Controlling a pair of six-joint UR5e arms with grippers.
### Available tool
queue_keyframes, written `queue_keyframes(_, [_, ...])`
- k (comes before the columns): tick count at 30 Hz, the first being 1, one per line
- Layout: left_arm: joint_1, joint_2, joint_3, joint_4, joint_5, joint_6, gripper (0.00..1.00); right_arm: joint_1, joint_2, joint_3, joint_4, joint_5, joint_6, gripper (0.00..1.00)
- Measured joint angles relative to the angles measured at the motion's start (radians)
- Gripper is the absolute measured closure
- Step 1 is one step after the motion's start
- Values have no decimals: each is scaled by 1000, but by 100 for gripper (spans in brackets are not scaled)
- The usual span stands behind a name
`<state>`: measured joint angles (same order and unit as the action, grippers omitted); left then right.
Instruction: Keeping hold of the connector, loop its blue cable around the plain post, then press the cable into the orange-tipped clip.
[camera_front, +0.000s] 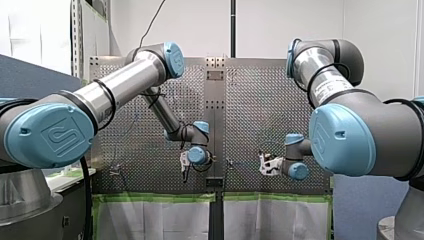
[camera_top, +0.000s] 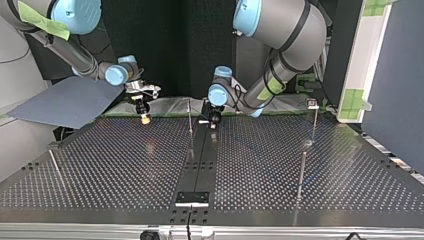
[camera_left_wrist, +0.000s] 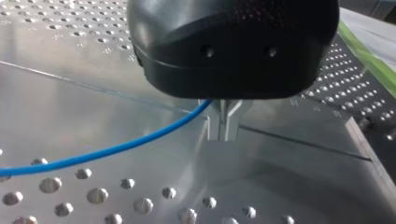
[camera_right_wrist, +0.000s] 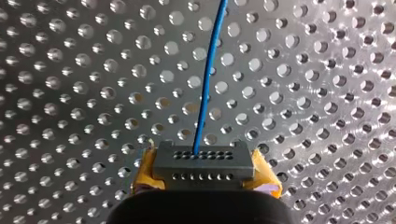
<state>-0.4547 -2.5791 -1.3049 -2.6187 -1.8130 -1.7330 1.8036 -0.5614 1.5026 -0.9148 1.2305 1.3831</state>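
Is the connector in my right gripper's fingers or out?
In. The right wrist view shows the connector clamped between the yellow-padded fingers of my right gripper, its blue cable running ahead.

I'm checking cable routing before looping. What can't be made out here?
Orange-tipped clip: top view, thin metal posts too small to show any orange tip.
Thin blue cable, middle run: cut off by both wrist views' edges, too thin elsewhere.
Dark grey connector block: right wrist view, base hidden by my right gripper.
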Motion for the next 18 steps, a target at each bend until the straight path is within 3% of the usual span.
queue_keyframes(3, [1, 0, 0, -8, -4, 8, 84, 0, 3, -12, 5, 0, 0, 100])
queue_keyframes(4, [1, 0, 0, -10, -4, 10, 77, -1, 3, -13, 4, 0, 0, 100])
queue_keyframes(5, [2, 0, 0, -13, -3, 13, 62, 0, 4, -15, 4, 0, -1, 100])
queue_keyframes(6, [2, 0, 0, -16, -3, 14, 62, -1, 5, -15, 4, 0, -1, 100])
queue_keyframes(8, [2, 0, 0, -22, -3, 17, 35, -1, 7, -16, 4, 0, -2, 100])
queue_keyframes(9, [2, 0, 0, -27, -3, 20, 35, -1, 7, -16, 3, 0, -3, 100])
queue_keyframes(11, [2, 0, -1, -43, -4, 33, 0, -1, 8, -16, 3, -1, -3, 100])
queue_keyframes(18, [-1, 1, -1, -104, 6, 93, 0, -1, 9, -17, 1, -5, -3, 100])
